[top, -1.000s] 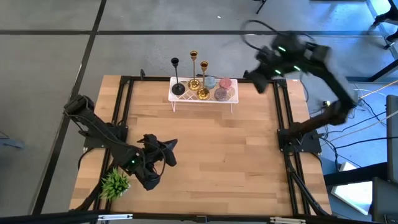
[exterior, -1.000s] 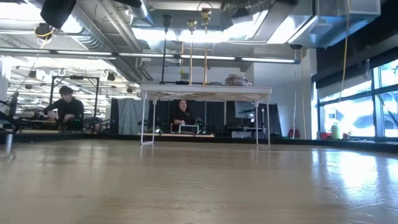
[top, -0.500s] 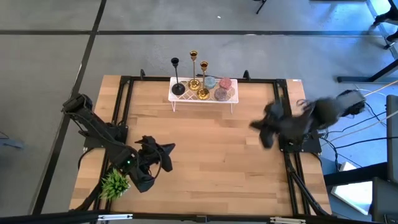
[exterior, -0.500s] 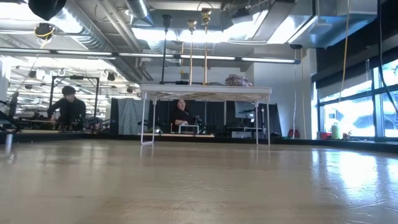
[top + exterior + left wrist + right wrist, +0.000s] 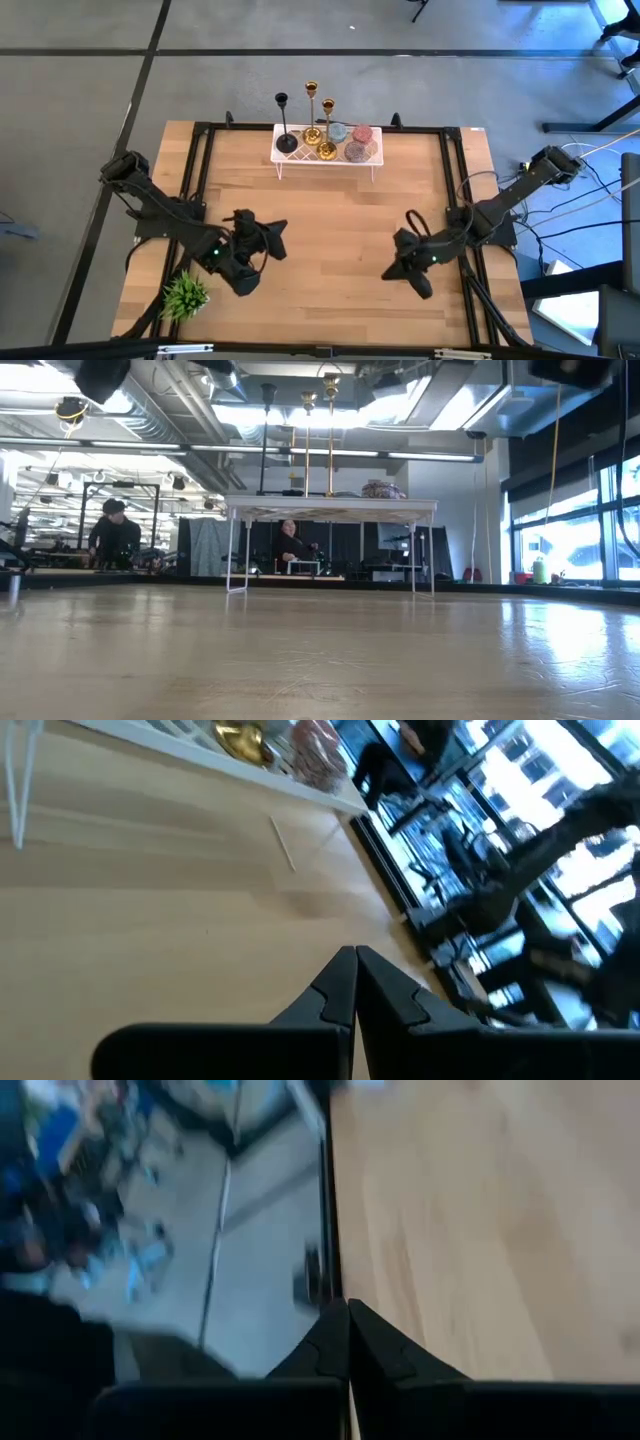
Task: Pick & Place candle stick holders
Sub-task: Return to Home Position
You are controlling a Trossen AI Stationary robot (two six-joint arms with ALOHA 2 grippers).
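High view shows candle stick holders (image 5: pixel 313 135) well apart from right tool (image 5: pixel 400 268).

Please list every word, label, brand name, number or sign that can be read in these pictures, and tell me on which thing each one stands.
None can be read.
The white shelf, the candle stick holders and the candles on it show no lettering; the candles bear only patterns.
The table, the left gripper and the right gripper, both shut, carry no visible marks.
Anything in the room behind is too small to read.
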